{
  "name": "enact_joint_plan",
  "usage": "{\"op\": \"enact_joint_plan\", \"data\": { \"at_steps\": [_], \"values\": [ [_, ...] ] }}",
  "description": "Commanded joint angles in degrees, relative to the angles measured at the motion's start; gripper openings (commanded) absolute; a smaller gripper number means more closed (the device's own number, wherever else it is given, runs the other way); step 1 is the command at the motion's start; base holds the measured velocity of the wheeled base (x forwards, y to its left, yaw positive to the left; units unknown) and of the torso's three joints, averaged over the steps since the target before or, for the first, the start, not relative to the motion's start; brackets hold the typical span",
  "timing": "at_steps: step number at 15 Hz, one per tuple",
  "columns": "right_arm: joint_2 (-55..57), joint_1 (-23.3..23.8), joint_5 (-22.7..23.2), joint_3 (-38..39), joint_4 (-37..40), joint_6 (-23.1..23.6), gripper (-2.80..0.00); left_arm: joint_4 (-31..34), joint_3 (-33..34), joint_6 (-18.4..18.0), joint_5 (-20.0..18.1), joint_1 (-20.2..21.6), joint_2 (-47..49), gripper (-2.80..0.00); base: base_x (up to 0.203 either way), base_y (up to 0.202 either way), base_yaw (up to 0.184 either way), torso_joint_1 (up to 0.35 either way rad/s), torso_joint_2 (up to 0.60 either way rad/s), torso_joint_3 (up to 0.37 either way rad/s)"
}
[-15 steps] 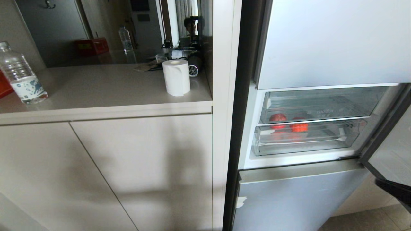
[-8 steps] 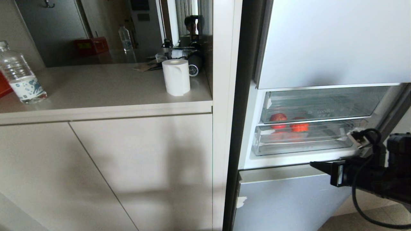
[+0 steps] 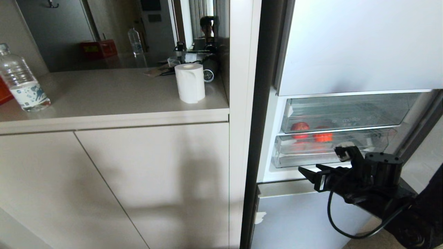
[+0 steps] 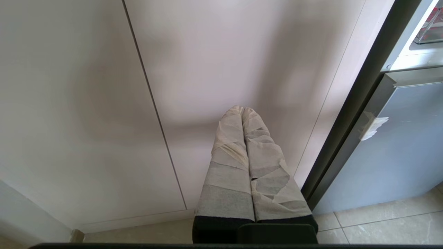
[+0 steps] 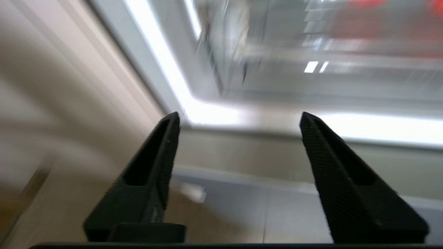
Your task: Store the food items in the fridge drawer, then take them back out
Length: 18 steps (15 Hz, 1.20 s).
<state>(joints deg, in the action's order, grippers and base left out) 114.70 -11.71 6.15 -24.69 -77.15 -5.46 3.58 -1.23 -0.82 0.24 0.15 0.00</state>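
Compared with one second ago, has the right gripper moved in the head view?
Yes. The right gripper has come in from the picture's lower right edge, moving left and up, and now sits open just below the front lip of the fridge drawer.

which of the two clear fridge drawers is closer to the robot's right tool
The lower drawer, holding the red fruits, sits just above the open right tool; the upper drawer is farther up.

Two fruits point(image 3: 311, 133) in the lower fridge drawer point(image 3: 328, 154), right end effector point(image 3: 306, 172) just before its front lip.
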Motion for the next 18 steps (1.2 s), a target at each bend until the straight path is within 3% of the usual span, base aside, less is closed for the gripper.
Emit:
{"op": "enact_joint_plan", "data": {
  "at_steps": [1,3,18],
  "values": [
    [7.7,-2.2,-3.5,0.3,-10.0,1.0,0.0,0.0,0.0,0.0,0.0,0.0,0.1,-2.8,0.0,0.0,0.0,0.0,0.0,0.0],
    [8.3,-4.3,-4.4,0.2,-10.5,3.7,0.0,0.0,-0.1,0.0,0.0,0.0,0.1,-2.8,0.0,0.0,0.0,0.0,0.0,0.0],
    [18.0,-5.2,-8.4,-15.8,-10.5,4.2,0.0,0.0,0.0,0.0,0.0,0.0,0.1,-2.8,0.0,0.0,0.0,0.0,0.0,0.0]
  ]
}}
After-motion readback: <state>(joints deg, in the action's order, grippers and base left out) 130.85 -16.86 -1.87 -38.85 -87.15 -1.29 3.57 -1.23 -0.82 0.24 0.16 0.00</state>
